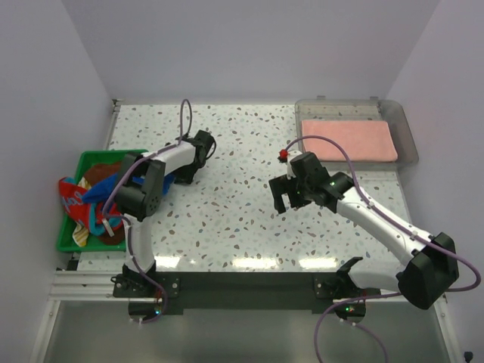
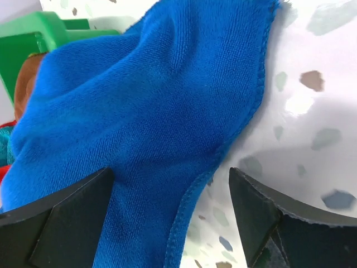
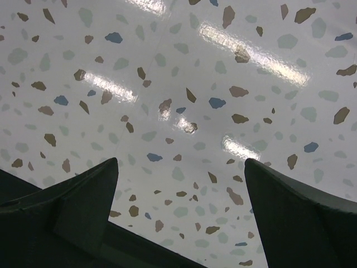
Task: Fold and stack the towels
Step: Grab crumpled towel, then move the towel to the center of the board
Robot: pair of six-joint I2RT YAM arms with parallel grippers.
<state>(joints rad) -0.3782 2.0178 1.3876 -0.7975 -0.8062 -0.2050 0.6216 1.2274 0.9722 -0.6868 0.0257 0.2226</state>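
- Royal blue towel spills from the green plastic basket onto the speckled desk, one stitched hem lying on the desk surface beside the basket
- From above, this towel shows in the basket left of the left arm, and under the arm at the basket's right edge
- Left claw stands wide, low over that towel; in the left wrist view the cloth fills the space from the left finger to about the middle of the gap, and bare desk shows between the hem and the right finger
- Neither finger visibly pinches the cloth
- Inside the basket, at the left side of the desk, lie a red towel with blue pattern draped over the left rim, a brown towel toward the back, and a yellowish striped towel at the near corner
- Salmon pink towel lies folded flat in the clear plastic tray at the far right corner
- Right claw is wide open and holds nothing, hanging over bare desk near the middle, well apart from both the tray and the basket
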